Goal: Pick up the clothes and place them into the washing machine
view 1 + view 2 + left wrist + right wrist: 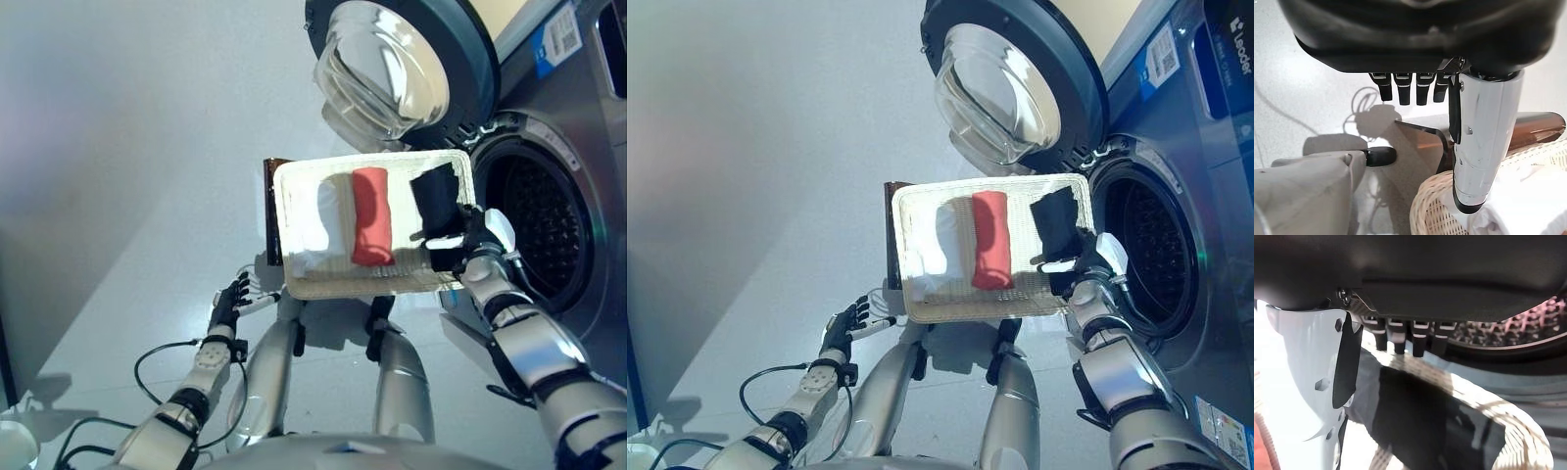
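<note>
Black cloth lies under the open right robot hand; curling firmly would grip it. Left robot hand open, idle.

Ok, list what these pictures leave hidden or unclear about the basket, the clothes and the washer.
- Whether the right hand touches the black cloth: it hovers close over it, contact not visible.
- Underside of the wicker basket: only a brown stand edge shows.
- Washing machine: cut off by the head views' right edge.
- Drum contents: too dark.
- White cloth beside the red cloth: too bright to make out folds.
</note>
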Motion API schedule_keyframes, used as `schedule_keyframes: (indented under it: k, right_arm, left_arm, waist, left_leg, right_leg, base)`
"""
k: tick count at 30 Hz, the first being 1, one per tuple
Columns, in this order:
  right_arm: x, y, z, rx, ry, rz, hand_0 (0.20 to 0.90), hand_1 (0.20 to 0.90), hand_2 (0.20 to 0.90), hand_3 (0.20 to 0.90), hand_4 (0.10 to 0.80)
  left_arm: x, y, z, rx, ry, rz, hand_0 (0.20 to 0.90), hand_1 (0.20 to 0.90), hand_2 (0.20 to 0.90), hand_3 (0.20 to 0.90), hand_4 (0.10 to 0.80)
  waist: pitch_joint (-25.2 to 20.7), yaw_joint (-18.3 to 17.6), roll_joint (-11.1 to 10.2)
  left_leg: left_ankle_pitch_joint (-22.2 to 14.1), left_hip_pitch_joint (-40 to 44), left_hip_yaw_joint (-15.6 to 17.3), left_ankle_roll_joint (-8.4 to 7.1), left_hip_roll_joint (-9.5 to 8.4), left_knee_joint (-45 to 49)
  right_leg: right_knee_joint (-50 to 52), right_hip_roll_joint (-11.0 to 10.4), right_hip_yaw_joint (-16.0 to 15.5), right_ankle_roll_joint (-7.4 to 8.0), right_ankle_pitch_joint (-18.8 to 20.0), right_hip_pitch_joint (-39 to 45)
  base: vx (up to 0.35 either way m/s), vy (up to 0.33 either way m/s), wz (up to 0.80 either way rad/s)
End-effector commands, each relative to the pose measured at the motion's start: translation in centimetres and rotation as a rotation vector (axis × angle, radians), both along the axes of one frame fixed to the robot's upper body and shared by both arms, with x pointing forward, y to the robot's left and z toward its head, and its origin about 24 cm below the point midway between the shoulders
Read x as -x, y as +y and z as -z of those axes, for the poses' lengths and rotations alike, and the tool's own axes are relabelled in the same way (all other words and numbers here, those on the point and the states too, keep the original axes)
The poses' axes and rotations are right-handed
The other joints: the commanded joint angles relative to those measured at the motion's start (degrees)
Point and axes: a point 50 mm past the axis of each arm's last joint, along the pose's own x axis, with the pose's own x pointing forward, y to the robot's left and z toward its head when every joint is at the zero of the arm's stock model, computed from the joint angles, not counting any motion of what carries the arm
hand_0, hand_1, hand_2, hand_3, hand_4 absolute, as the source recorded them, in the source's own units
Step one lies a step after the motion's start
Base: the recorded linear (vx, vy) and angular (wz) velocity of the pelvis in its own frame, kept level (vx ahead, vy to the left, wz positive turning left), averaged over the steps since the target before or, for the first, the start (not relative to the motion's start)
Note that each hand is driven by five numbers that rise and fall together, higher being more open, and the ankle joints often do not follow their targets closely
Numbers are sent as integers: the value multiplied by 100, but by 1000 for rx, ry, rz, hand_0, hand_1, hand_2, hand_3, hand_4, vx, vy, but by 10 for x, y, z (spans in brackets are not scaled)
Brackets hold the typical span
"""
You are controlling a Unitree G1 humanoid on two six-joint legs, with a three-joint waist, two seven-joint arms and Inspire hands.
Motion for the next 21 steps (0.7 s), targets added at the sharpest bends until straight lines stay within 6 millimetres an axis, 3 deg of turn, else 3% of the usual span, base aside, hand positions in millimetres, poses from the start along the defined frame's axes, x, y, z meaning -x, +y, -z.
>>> schedule_keyframes:
  k: [1,7,13,14,21]
  right_arm:
    - [-4,-29,-37,134,-94,34,900,900,900,900,800]
    - [-8,-31,-46,147,-133,44,900,900,900,900,800]
    - [-15,-38,-71,191,-194,69,900,900,900,900,800]
    - [-17,-42,-82,218,-215,84,900,900,900,900,800]
    - [-22,-55,-121,311,-275,132,900,900,900,900,800]
  left_arm:
    - [4,12,0,-31,-14,-32,900,900,900,900,800]
    - [-1,6,-4,2,-45,-35,900,900,900,900,800]
    - [-4,6,-10,23,-83,-47,900,900,900,900,800]
    - [-6,6,-12,31,-102,-46,900,900,900,900,800]
    - [-14,3,-26,64,-189,-54,900,900,900,900,800]
  waist:
    - [-120,120,-68]
    - [-1,107,-9]
    - [85,146,81]
    - [88,171,115]
    - [109,348,329]
  left_leg:
    - [-732,-205,-80,-494,-23,710]
    - [-716,-521,-108,-502,-57,777]
    - [-709,-1049,-141,-507,-107,919]
    - [-925,-1193,-172,-538,-117,1036]
    - [-970,-1994,-179,-505,-163,1381]
  right_leg:
    - [-1296,-30,159,136,685,920]
    - [-1260,-23,138,107,685,649]
    - [-1031,-52,131,81,662,81]
    - [-879,-79,168,102,472,-96]
    - [-471,-216,231,91,418,-920]
  base:
    - [27,-8,-5]
    - [8,-4,-2]
    - [17,15,4]
    - [92,24,7]
    - [19,42,10]
